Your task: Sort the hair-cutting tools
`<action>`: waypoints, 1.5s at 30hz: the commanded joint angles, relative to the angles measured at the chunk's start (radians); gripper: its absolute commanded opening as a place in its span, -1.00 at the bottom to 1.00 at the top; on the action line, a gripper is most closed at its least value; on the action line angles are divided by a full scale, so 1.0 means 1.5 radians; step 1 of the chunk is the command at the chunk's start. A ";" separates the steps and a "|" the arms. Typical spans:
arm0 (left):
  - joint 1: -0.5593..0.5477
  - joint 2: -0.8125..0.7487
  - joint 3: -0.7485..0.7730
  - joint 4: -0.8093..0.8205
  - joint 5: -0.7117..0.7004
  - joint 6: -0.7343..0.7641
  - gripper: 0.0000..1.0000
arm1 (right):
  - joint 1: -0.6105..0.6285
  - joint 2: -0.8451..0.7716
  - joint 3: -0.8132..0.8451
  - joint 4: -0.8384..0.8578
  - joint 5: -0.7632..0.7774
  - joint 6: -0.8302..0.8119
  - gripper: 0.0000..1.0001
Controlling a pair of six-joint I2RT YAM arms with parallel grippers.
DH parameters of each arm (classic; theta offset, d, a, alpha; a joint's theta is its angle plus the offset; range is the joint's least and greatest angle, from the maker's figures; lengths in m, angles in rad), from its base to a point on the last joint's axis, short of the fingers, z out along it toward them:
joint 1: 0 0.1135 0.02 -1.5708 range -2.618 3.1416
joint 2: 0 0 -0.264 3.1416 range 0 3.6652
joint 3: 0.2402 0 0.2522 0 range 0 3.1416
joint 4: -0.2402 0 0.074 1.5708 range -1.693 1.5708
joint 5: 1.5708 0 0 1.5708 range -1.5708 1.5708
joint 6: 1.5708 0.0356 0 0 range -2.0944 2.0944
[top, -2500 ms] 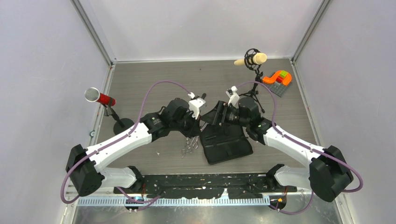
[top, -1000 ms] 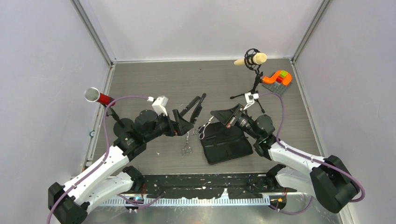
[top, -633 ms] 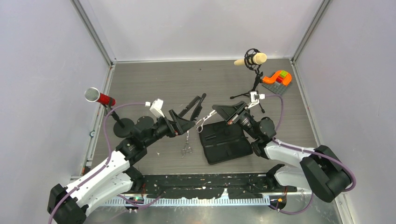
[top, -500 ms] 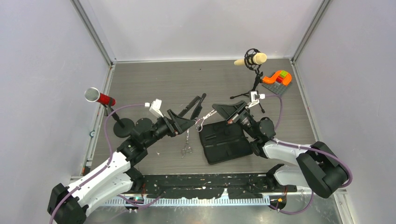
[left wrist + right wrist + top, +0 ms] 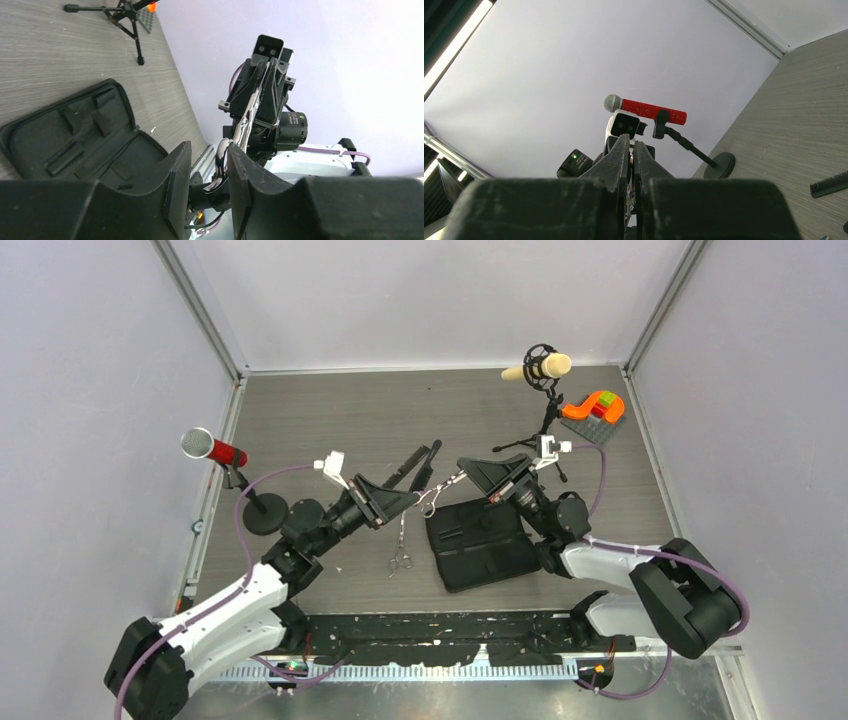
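A pair of silver scissors (image 5: 437, 492) hangs in the air between the two grippers, above the table. My right gripper (image 5: 462, 478) (image 5: 631, 145) is shut on the blade end. In the left wrist view one chrome finger ring (image 5: 222, 156) sits inside my left gripper (image 5: 209, 160) (image 5: 408, 502). The ring touches the right finger, and a gap shows at the left finger. A second pair of scissors (image 5: 400, 560) lies on the table. Two black combs (image 5: 418, 468) lie beyond the grippers, and one comb end (image 5: 829, 184) shows in the right wrist view.
The open black zippered case (image 5: 480, 545) (image 5: 85, 135) lies flat under the right arm. A red microphone (image 5: 212, 448) (image 5: 649, 111) stands at the left. A beige microphone on a tripod (image 5: 540, 367) stands at the back right. An orange and green block (image 5: 595, 408) is in the far right corner.
My left gripper has moved up to the scissors' ring end, and its jaws have narrowed around the ring. The right gripper has brought the scissors up.
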 commanded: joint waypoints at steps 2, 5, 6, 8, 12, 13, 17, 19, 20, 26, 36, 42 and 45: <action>0.003 0.021 -0.005 0.123 0.028 -0.023 -0.39 | -0.001 0.009 0.008 0.077 0.015 0.009 -0.90; 0.002 0.031 -0.010 0.146 0.033 -0.030 -0.57 | -0.001 0.015 0.007 0.082 0.015 0.012 -0.89; 0.003 0.034 -0.013 0.156 0.033 -0.033 -0.63 | -0.001 0.016 0.006 0.083 0.016 0.012 -0.89; 0.002 0.036 -0.017 0.167 0.033 -0.036 -0.78 | -0.001 0.019 0.004 0.085 0.017 0.012 -0.90; 0.002 0.032 -0.031 0.178 0.020 -0.038 -1.00 | -0.001 0.022 -0.007 0.085 0.021 0.006 -0.83; 0.003 0.030 -0.036 0.179 0.016 -0.038 -1.00 | -0.001 0.022 -0.011 0.083 0.025 -0.001 -0.79; 0.006 0.013 -0.052 0.156 -0.003 -0.026 -1.00 | -0.011 0.009 -0.040 0.063 0.035 -0.027 -0.29; 0.014 0.001 -0.053 0.125 -0.002 -0.012 -1.00 | -0.025 -0.008 -0.053 0.036 0.033 -0.042 -0.01; 0.020 -0.006 -0.052 0.108 0.002 -0.002 -1.00 | -0.031 -0.025 -0.060 0.003 0.026 -0.048 0.03; 0.088 -0.022 -0.022 -0.059 0.061 0.061 -1.00 | -0.107 -0.145 -0.040 -0.333 -0.030 -0.151 0.33; 0.180 0.117 0.017 -0.109 0.255 0.145 -1.00 | -0.210 -0.208 0.150 -1.031 0.038 -0.447 0.39; 0.187 0.181 0.073 -0.197 0.287 0.226 -1.00 | -0.228 -0.079 0.236 -1.177 0.028 -0.521 0.28; 0.186 0.216 0.083 -0.197 0.291 0.235 -1.00 | -0.229 -0.042 0.242 -1.190 0.061 -0.538 0.27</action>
